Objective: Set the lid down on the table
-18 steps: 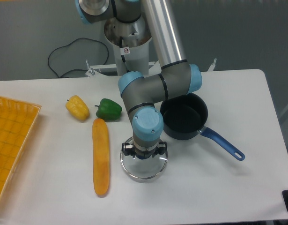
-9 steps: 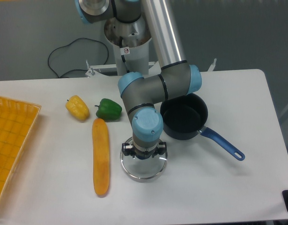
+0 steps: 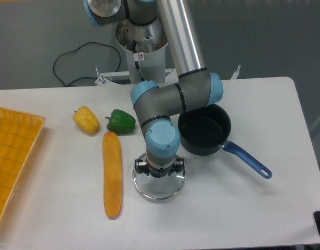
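Note:
The lid (image 3: 158, 190), a clear glass disc with a silver rim, lies low on the white table (image 3: 227, 208) in front of the saucepan. My gripper (image 3: 160, 174) points straight down over its centre and hides the knob. The wrist covers the fingers, but the lid shifts together with the gripper, so it looks shut on the lid. I cannot tell whether the rim touches the tabletop or hovers just above it.
The dark saucepan (image 3: 204, 130) stands just behind and to the right, its blue handle (image 3: 248, 160) pointing front right. A long orange vegetable (image 3: 112, 174) lies left of the lid. A green pepper (image 3: 120, 121) is behind it; a yellow pepper (image 3: 86, 119) and an orange gridded tray (image 3: 11, 156) are further left.
The gripper and the lid have shifted together a few pixels to the left. Everything else is still.

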